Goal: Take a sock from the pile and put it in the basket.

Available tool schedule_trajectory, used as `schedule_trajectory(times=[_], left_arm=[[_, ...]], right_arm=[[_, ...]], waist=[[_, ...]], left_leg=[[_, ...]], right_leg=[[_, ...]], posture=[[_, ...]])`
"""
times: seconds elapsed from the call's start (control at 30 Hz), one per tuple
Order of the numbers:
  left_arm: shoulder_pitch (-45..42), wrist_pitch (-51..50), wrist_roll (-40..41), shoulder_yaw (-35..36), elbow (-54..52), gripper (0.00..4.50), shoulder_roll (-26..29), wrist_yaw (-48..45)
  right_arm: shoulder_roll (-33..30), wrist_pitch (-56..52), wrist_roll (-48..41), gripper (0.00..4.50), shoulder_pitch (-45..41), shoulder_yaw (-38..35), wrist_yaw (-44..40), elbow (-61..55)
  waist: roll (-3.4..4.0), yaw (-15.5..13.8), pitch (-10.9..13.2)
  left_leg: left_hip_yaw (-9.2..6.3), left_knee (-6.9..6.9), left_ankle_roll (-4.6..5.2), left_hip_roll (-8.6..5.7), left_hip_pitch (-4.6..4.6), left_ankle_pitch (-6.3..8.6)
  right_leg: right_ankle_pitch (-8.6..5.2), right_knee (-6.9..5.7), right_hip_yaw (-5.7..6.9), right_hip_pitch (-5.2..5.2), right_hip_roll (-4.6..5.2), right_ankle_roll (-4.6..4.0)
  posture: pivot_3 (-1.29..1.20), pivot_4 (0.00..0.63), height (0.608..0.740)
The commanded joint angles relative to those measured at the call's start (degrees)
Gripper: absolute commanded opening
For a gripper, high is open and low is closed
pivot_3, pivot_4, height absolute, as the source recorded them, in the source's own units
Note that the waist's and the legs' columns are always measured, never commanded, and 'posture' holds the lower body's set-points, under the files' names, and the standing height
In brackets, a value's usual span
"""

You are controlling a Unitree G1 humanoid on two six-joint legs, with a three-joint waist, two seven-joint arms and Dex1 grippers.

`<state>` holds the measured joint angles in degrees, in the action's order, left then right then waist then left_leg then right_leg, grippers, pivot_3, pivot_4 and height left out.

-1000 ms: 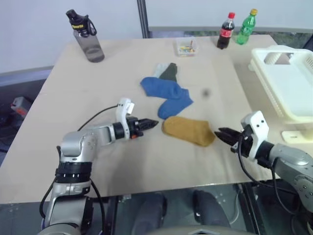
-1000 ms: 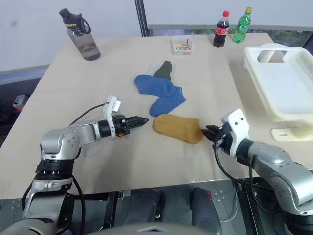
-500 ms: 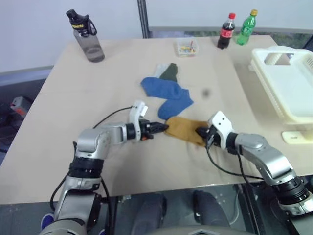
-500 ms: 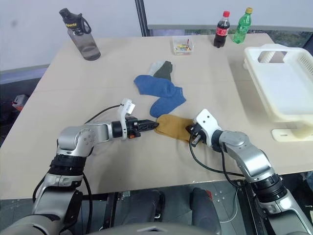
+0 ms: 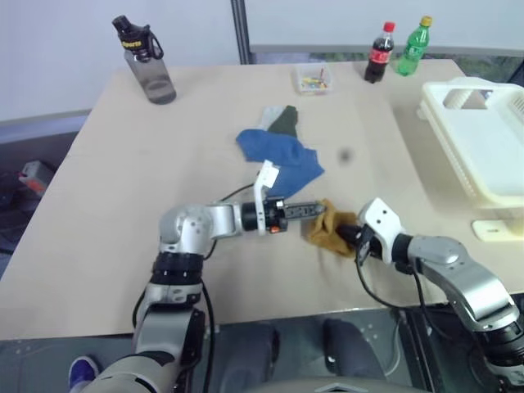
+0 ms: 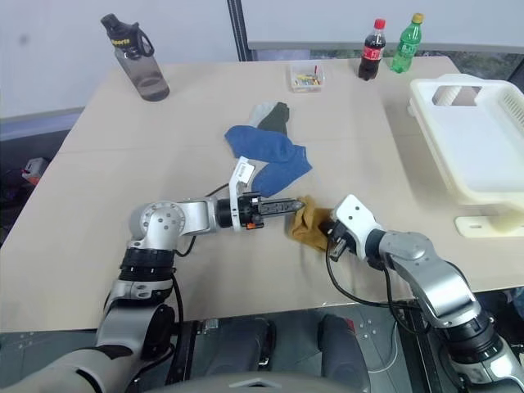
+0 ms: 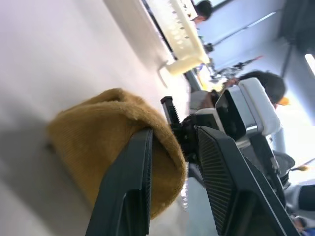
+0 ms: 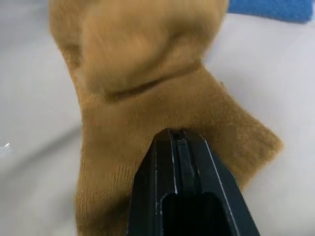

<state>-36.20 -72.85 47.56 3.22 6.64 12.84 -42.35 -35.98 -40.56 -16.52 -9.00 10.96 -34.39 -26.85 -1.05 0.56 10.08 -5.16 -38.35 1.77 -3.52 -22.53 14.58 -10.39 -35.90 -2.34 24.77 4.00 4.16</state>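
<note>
The pile (image 5: pixel 277 147) of blue, dark green and pale grey socks lies mid-table. In front of it a mustard sock (image 5: pixel 329 231) is bunched up between my two grippers. My left gripper (image 5: pixel 318 210) points right, its jaws a little apart, and one finger (image 7: pixel 129 187) lies against the sock's left side. From the right, my right gripper (image 5: pixel 345 236) is shut, its tip (image 8: pixel 177 133) pressed onto the sock's fabric. The white basket (image 5: pixel 463 160) stands at the table's right edge, well away from both grippers.
A grey water bottle (image 5: pixel 148 62) stands at the back left. A small clear tub (image 5: pixel 312 79), a cola bottle (image 5: pixel 377 51) and a green bottle (image 5: pixel 413 44) line the far edge. A white flat piece (image 5: pixel 495 229) lies in front of the basket.
My left gripper swept right into the mustard sock, crumpling it from flat into a heap. My right gripper came in from the right and down onto the sock's other end.
</note>
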Motion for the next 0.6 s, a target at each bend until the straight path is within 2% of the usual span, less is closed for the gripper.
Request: schedule_trajectory(times=[0.03, 0.27, 0.43, 0.6], left_arm=[[-3.0, -0.8, 1.3, -1.4, 3.4, 1.58, -2.8, -1.8], [-6.5, 2.6, -3.1, -6.7, 12.4, 1.58, -7.3, -4.7], [-9.2, 6.2, -7.8, -10.3, 20.0, 1.58, -10.6, -6.1], [-11.0, 10.5, -14.7, -15.0, 28.8, 1.58, -12.7, -7.1]], right_arm=[[-2.3, -3.9, -1.5, 0.10, 2.6, -5.4, 1.2, -9.2], [-5.1, -11.6, -3.5, 0.10, 10.5, -13.0, 3.8, -21.4], [-4.2, -14.6, -4.6, 0.10, 15.8, -17.0, 5.8, -26.7], [-1.1, -16.6, -6.2, 0.10, 17.1, -19.5, 8.3, -28.8]], waist=[[0.00, -0.1, 0.0], [0.00, -0.2, 0.0], [0.01, -0.5, 0.0], [0.01, -0.8, 0.0]], left_leg=[[0.00, 0.00, 0.00, 0.00, -0.01, 0.00], [0.01, -0.01, 0.08, -0.01, -0.03, 0.05], [0.01, -0.02, 0.24, 0.00, -0.04, 0.14], [0.03, -0.07, 0.25, -0.03, -0.03, 0.14]], right_leg=[[0.00, 0.00, 0.00, 0.00, 0.00, 0.00], [-0.01, 0.01, 0.00, 0.00, 0.00, 0.01], [-0.01, 0.01, 0.01, -0.01, 0.00, 0.02], [-0.02, 0.03, 0.00, -0.05, 0.01, 0.03]], posture=[[0.00, 0.150, 0.740], [0.00, 0.150, 0.740], [0.00, 0.150, 0.740], [0.00, 0.150, 0.740]])
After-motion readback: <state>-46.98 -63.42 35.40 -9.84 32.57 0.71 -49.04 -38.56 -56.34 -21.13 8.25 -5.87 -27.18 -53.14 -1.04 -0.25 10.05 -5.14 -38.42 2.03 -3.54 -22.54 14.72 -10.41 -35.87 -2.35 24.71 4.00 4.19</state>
